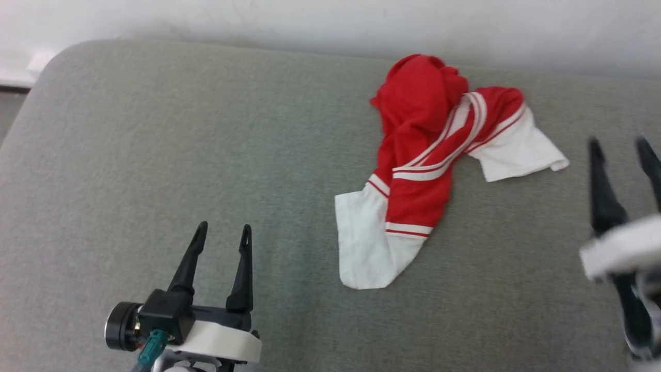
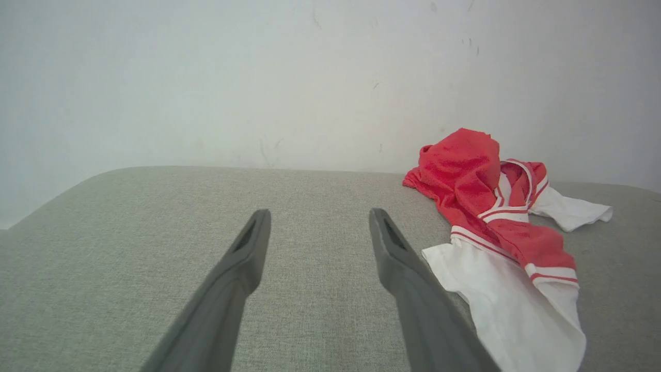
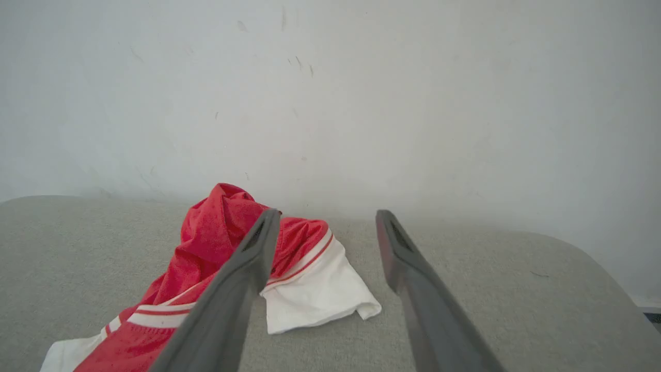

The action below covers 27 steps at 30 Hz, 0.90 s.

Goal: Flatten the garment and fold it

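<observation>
Status: not started, as far as I can judge. Garment (image 1: 418,170) is a twisted heap on the grey upholstered surface (image 1: 155,155), right of centre and close to the far edge by the wall (image 1: 310,20). The red body is bunched into a lump at the far end, with the stripe trim wrapped across it. One white sleeve (image 1: 366,248) trails toward the near edge and the other sleeve (image 1: 519,152) toward the right edge. No chest lettering is visible.

Left gripper (image 1: 223,227) is near the front edge, left of centre, well apart from the cloth. Its jaws are spread wide and hold nothing. Right gripper (image 1: 618,142) is at the right edge, near the right-hand sleeve but not touching it. Its jaws are also parted and empty, and it's motion-blurred in the head view.

Left to do is everything: untwist it, spread the body and both sleeves flat, then do the folds. A likely first grab is the two sleeve ends or the shoulders. The hem is buried somewhere in the lump; I can't tell where.
</observation>
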Available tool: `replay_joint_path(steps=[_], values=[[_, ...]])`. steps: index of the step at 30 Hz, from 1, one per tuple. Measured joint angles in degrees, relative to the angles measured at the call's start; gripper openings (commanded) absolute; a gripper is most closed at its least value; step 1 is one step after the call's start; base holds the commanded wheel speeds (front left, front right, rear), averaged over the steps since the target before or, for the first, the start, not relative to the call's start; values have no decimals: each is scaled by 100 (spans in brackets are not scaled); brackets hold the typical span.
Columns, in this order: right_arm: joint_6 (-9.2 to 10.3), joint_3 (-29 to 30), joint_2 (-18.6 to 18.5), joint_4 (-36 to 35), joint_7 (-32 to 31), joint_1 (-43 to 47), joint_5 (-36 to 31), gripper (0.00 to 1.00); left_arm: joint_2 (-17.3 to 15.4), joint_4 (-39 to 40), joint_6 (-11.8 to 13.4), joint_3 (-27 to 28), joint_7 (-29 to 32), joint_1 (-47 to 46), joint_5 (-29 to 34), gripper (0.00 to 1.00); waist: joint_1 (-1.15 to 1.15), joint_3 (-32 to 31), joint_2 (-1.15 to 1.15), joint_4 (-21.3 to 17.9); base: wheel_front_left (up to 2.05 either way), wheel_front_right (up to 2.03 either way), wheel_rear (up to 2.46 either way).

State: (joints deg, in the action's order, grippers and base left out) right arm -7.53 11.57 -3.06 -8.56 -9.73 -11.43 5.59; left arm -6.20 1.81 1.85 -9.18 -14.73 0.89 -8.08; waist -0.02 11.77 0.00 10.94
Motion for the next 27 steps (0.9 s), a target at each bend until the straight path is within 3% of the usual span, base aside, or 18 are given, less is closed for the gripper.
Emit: replay_joint_path(steps=[4, 9, 14, 20, 27], values=[[0, 443, 4, -321, 537, 1017, 512, 100, -21, 166, 25, 44, -1, 95, 22, 100, 0, -106, 0, -252, 0, 0, 0], [1, 576, 3, -207, 1352, 1740, 723, 100, -30, 311, 34, 78, 0, 285, 64, 100, 1, -187, 0, -518, 0, 0, 0], [1, 492, 2, 178, 1838, 1920, 825, 100, -79, 396, 49, 109, 0, 374, 166, 100, 1, -273, 0, -702, 0, 0, 0], [0, 363, 3, 399, 1994, 1889, 859, 100, -167, 348, -33, 2, 49, 187, 264, 100, 1, -393, 0, -800, 0, 0, 0], [0, 275, 5, 481, 1982, 1795, 859, 100, -270, -352, -575, -495, 1833, -847, 190, 100, 2, -243, 0, -743, 0, 0, 0]])
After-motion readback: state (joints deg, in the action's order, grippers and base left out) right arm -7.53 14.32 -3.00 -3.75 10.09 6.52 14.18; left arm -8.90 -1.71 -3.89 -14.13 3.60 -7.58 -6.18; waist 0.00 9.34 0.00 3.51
